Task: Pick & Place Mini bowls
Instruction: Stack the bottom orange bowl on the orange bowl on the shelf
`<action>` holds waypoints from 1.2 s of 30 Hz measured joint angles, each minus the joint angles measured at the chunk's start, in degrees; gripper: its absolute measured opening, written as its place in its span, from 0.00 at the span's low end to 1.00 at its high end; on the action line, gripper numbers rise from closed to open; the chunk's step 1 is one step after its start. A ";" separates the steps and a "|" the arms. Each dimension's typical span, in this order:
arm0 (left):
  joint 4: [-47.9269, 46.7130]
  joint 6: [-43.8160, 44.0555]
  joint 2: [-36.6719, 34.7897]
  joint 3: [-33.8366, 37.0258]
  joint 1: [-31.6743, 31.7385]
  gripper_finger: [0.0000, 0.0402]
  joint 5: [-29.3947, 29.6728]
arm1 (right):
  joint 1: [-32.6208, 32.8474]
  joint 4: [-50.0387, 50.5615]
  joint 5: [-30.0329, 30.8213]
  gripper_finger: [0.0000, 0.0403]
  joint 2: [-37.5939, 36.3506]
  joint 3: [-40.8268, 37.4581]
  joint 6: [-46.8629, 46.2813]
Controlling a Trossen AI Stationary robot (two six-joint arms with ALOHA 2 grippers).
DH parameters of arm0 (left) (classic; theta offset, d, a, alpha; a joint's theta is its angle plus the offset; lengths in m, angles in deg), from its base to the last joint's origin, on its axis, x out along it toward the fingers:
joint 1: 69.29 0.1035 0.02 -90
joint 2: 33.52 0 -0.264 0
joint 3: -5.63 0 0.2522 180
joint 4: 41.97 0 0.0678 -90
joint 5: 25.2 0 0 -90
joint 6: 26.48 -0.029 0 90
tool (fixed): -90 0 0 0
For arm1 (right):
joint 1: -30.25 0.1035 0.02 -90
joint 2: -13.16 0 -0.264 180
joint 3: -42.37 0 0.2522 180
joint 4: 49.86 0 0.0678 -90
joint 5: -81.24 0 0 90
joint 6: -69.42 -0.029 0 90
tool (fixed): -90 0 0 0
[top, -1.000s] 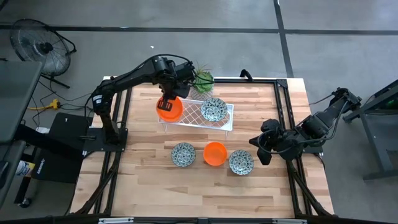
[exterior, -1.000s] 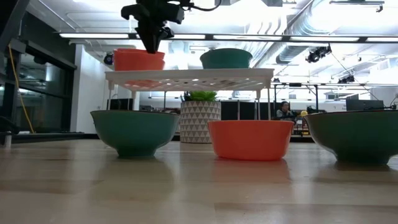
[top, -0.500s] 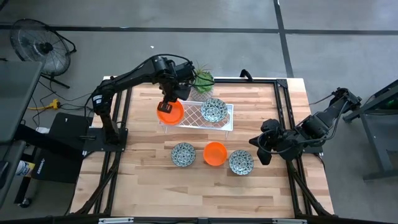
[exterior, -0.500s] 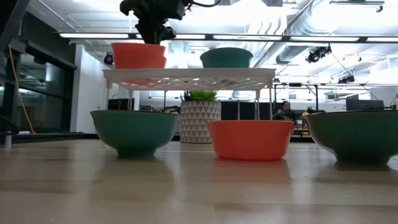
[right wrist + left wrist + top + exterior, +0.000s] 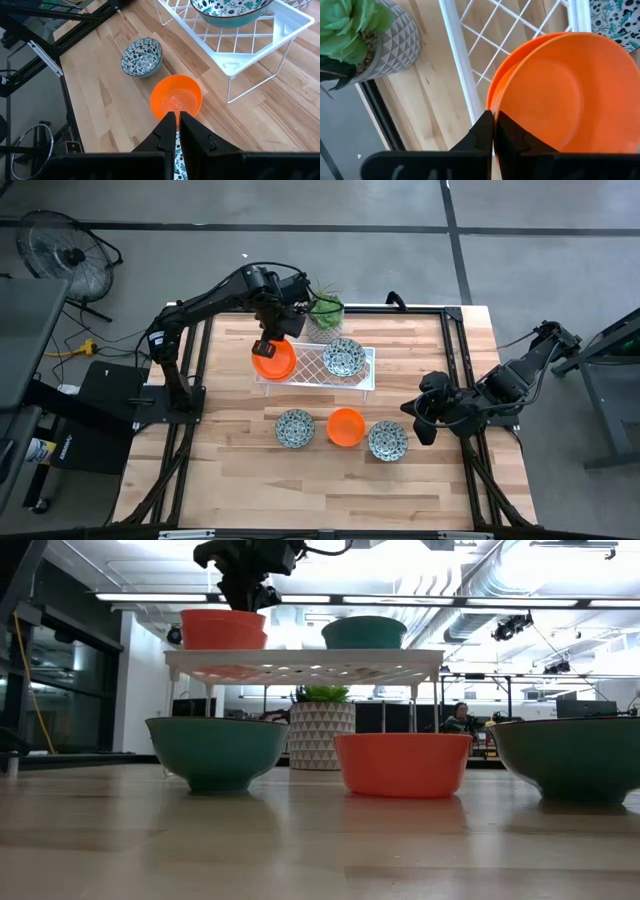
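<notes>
Counter: pale wood planks.
Orange bowls: glossy, two nested on white rack.
Left end effector: clamped on the orange bowls' rim.
Right end effector: fingers together, nothing held.

Wood counter carries a white wire rack, potted plant, two speckled bowls, one orange bowl.
</notes>
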 joint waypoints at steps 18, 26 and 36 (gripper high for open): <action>0.15 -0.26 1.81 0.00 0.57 0.00 -3.82 | 0.00 -0.02 -0.02 0.03 0.00 0.00 0.14; 0.80 -0.44 1.93 -0.04 0.57 0.00 -3.34 | 0.00 -0.02 -0.38 0.03 0.00 -0.02 0.13; 1.89 -1.07 1.95 -0.02 2.13 0.00 -4.64 | 0.00 -0.03 -0.20 0.03 0.00 -0.02 0.03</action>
